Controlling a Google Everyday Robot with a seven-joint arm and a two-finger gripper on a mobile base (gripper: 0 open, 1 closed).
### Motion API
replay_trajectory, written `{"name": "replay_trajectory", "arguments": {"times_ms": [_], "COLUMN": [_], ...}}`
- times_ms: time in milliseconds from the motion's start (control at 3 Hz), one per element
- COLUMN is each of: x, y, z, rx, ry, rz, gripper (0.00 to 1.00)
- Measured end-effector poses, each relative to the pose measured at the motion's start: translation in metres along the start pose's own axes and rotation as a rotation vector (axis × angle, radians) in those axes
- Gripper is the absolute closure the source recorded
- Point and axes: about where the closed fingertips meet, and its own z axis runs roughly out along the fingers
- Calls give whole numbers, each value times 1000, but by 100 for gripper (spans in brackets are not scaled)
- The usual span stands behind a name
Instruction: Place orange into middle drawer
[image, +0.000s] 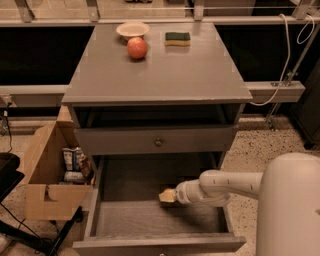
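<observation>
The middle drawer (145, 220) of the grey cabinet is pulled open, showing a plain grey floor. My gripper (168, 196) is inside it, low over the floor near the middle, at the end of my white arm (225, 187), which reaches in from the right. A small pale yellow-orange shape shows at the gripper's tip. I cannot tell whether that is the orange or part of the gripper. No orange shows anywhere else.
The upper drawer (158, 142) with a dark knob is shut. On the cabinet top stand a red-and-yellow apple (137, 48), a pale bowl (132, 30) and a green-yellow sponge (178, 38). An open cardboard box (45, 170) stands left of the cabinet. My white body (290, 210) fills the lower right.
</observation>
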Motion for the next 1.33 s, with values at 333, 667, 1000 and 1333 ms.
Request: {"name": "replay_trajectory", "arguments": {"times_ms": [333,667,1000,1333], "x": [-1,-1,-1,-1], "y": [2,2,2,3], "z": [0,-1,-1,-2], "rx": [-2,-2,-2,-2], "ry": [1,1,1,1], "rz": [-1,-1,-1,-1], "gripper": [0,0,0,0]}}
